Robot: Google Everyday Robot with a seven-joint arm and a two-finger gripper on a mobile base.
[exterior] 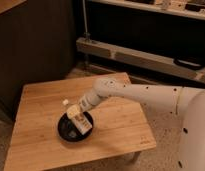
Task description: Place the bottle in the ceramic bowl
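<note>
- tabletop of pale wooden planks (41,100) fills the left of the camera view; its near-left stretch shows nothing but wood, so nothing there hinders the lowering
- shallow round glossy black ceramic bowl (67,133) sits on the near-middle of that table, well inside its edges, so a gentle release should not push it off
- small white oblong bottle with a pale round cap and dark-marked label (77,116) is tilted over the bowl, cap end up and to the left, lower end down over the bowl's right half; whether that end already touches the inside cannot be told
- two-finger gripper (76,112) is at the bottle, right above the bowl; whether its jaws are clamped on the bottle or have let go cannot be told
- white robot arm (141,94) reaches in from the right across the table's far half, sloping down to the bowl
- judged step: release, the task close to done
- to do it well: let the lower end come down until it rests on the bowl's floor, nearer the centre than the right rim, with the jaws open by then so the bottle lies down inside
- draw the gripper straight up and back along the arm's line, so the fingers do not catch the cap or tip the rim
</note>
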